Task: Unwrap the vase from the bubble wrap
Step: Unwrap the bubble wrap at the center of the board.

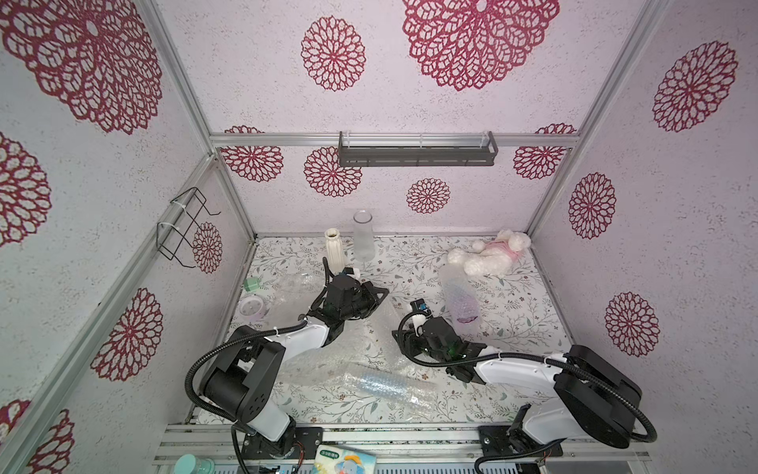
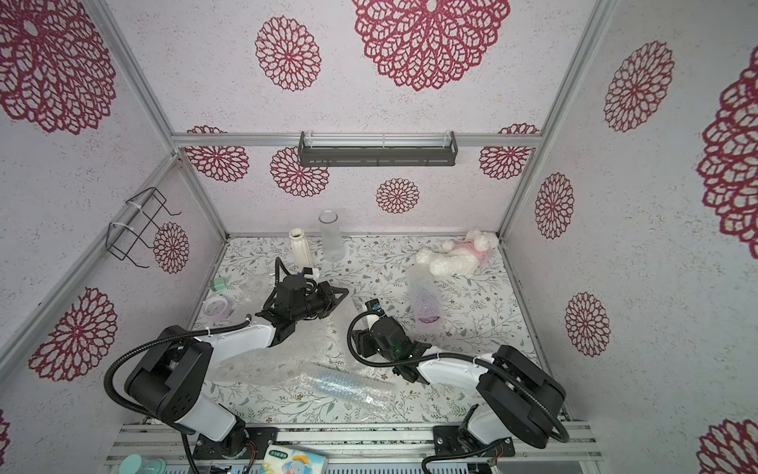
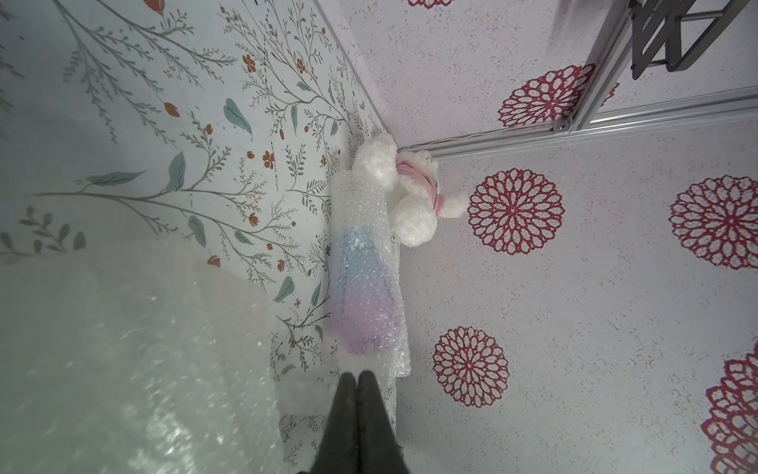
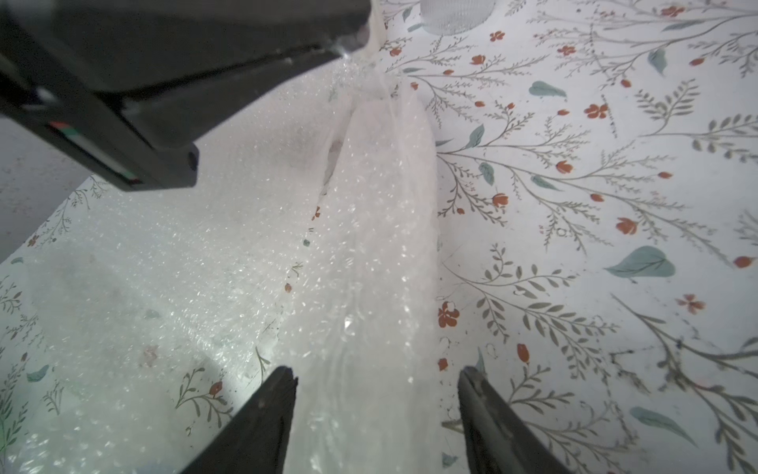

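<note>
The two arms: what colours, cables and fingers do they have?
The left arm and right arm have white shells, black joints and black ribbed hoses tied with white ties. The left gripper and right gripper have black tapered fingers.

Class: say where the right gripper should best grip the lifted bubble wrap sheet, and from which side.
Probably the raised ridge of the bubble wrap, running from the shut left gripper toward the right gripper. Come along it from the end away from that pinch: the open jaws straddle the fold, so closing should catch it.
</note>
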